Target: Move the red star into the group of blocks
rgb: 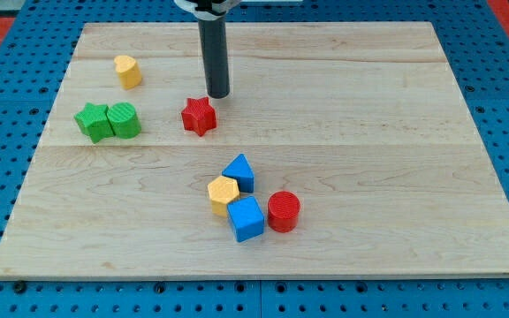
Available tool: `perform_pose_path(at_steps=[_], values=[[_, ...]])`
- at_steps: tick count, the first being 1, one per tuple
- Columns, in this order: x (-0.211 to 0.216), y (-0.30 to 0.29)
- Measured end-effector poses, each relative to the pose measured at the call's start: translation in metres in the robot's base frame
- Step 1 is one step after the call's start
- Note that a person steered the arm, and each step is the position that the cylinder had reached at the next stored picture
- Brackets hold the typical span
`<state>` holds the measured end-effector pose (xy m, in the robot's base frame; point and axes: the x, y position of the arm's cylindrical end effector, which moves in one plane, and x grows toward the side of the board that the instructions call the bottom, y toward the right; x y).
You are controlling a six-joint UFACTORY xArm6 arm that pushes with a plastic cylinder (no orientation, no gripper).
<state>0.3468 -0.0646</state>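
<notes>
My tip (217, 94), which carries no jaws, stands just above-right of the red star (199, 116), with open bench (396, 132) between it and the blue triangular block (239, 171) below.

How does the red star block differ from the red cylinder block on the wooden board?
The red star block has pointed arms; the red cylinder block is round. The red star block lies alone, just below my tip and slightly to the view's left; the red cylinder block sits beside the blue cube in the lower group. Both are red and ridged.
</notes>
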Motion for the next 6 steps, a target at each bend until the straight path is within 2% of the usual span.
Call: perform_pose_path(at_steps=[2,3,4,5,6], values=[[0.009,-0.052],[0.063,0.039],[0.064,0.051],[0.098,0.048],[0.053,0.064]])
